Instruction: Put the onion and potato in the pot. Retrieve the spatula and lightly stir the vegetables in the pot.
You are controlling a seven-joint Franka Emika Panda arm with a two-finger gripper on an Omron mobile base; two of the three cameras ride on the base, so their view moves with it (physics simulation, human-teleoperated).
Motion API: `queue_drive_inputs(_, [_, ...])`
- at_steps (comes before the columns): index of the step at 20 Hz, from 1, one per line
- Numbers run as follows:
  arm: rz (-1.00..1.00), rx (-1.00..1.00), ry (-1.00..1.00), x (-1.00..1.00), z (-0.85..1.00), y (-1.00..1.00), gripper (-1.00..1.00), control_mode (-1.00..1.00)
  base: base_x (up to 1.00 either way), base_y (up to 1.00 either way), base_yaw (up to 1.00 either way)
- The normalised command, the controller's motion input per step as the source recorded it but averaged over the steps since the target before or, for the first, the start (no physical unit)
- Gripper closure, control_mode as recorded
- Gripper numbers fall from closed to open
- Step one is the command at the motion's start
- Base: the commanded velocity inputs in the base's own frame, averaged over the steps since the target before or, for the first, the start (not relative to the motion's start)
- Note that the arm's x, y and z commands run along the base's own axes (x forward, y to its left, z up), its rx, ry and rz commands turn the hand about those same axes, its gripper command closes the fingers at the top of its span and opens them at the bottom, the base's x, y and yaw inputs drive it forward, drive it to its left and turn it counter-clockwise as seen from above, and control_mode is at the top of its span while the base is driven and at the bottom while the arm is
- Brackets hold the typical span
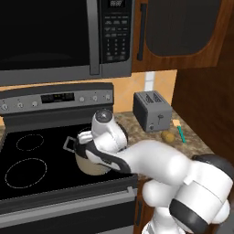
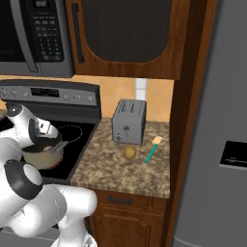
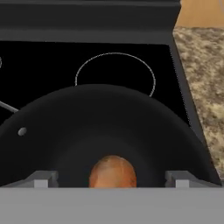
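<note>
Stovetop (image 1: 41, 151): tool (image 3: 112, 180) (spread) over pot (image 3: 65, 131), onion (image 3: 113, 171).

A: Where's your room? Counter (image 2: 144, 178) front half is bare, so you can come at the potato (image 2: 129, 152) and spatula (image 2: 152, 150) from the near side or from above.

B: What blocks you?

A: Toaster (image 2: 129, 121) stands just behind the potato. Cabinet wall (image 2: 185, 96) hems in the spatula's right side. Microwave (image 1: 64, 36) hangs over the stove (image 1: 41, 155).

B: Pot (image 1: 89, 162)?

A: Mouth open on top, with the onion (image 3: 113, 173) on its floor. Gripper (image 3: 111, 178) sits right over it, fingers (image 3: 41, 179) spread wide.
</note>
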Motion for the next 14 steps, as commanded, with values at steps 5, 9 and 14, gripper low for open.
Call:
queue_drive_inputs(5, [-0.01, 0.0, 0.0, -0.96, 0.53, -0.59, -1.0, -1.0, 0.0, 0.0, 0.0])
queue_drive_inputs(9, [-0.07, 0.0, 0.0, -0.75, 0.28, -0.98, -1.0, -1.0, 0.0, 0.0, 0.0])
queue_drive_inputs(14, [-0.05, 0.0, 0.0, -0.2, 0.27, -1.0, -1.0, -1.0, 0.0, 0.0, 0.0])
